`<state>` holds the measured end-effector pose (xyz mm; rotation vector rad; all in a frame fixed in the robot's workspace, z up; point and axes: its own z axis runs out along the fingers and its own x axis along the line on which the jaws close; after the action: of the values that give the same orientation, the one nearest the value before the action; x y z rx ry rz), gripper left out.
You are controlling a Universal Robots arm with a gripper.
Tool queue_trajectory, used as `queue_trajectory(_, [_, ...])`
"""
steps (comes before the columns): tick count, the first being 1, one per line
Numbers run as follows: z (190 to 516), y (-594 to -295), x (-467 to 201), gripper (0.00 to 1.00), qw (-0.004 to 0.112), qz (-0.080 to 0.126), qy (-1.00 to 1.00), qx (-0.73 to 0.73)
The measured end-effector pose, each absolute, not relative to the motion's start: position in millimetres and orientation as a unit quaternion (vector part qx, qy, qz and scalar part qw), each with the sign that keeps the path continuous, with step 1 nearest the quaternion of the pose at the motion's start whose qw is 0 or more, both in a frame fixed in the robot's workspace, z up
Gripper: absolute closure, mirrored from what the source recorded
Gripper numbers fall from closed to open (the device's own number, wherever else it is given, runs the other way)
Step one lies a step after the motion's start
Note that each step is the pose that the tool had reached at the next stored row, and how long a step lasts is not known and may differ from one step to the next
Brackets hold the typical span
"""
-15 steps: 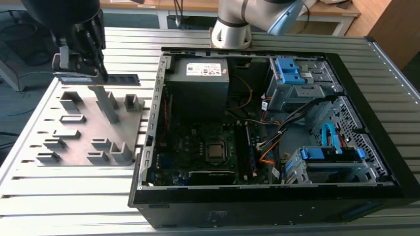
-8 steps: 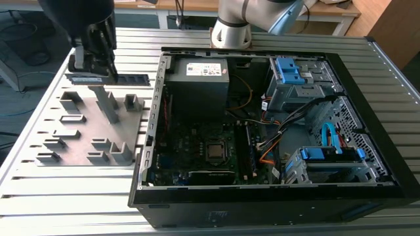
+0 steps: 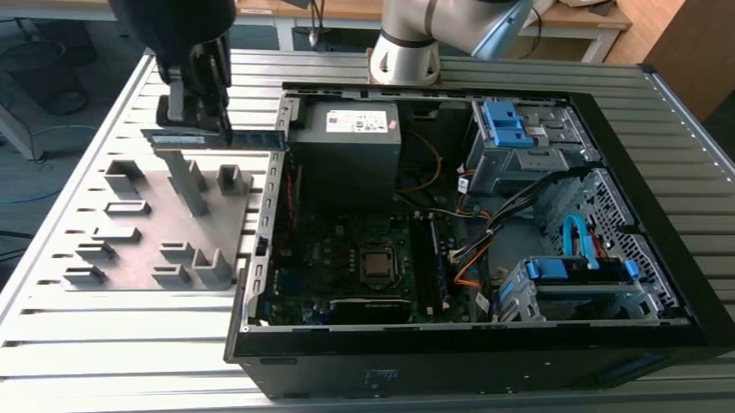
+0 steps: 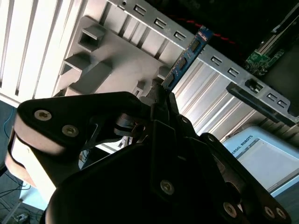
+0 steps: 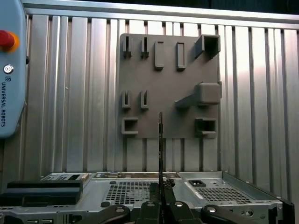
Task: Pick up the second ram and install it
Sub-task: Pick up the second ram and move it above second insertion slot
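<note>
The counter (image 3: 115, 331) carries a fixture (image 3: 155, 225) on the exterior view's left and an open computer case (image 3: 460, 361) on its right, the two just beside each other. The arm's base (image 3: 404, 56) stands behind the case. Inside the case, a power supply (image 3: 344, 129) sits at the far end, the motherboard (image 3: 344, 249) lies before it, and drive cages (image 3: 517, 142) run along the exterior view's right side. The gripper (image 3: 189, 129) hangs over the fixture's far edge. The second ram (image 3: 219, 138) is clamped between its fingers (image 3: 213, 112), lying level, one end near the case's wall.
</note>
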<state>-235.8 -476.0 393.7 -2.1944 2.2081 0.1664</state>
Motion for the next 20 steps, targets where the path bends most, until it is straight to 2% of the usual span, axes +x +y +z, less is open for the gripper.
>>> queue_trajectory(20, [393.4, -476.0, -186.0, 0.86, 0.011, 0.054, 0.708, -0.704])
